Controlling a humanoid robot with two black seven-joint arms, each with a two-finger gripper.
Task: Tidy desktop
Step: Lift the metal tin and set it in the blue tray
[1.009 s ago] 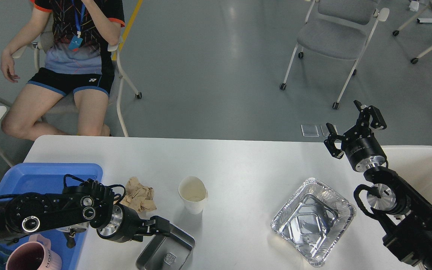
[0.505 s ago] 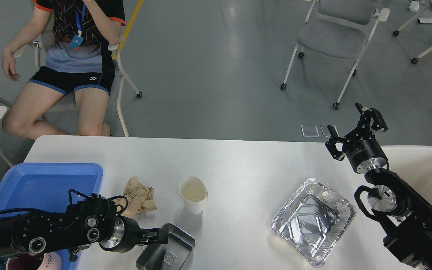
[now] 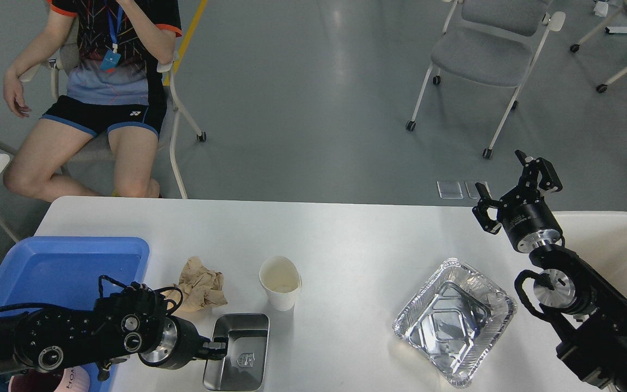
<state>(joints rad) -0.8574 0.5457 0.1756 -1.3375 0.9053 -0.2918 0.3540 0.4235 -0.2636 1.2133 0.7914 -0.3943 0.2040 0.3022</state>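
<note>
Left gripper has its jaws clamped on the rim of the small steel tin; right gripper hangs in the air above the far right edge with jaws spread wide, holding nothing. The white desktop fills the foreground. At its left end sits the blue tray. Toward the right lies the crinkled foil pan. The steel tin sits flat at the near edge. Just beyond it, the crumpled brown paper, and beside that the upright paper cup.
</note>
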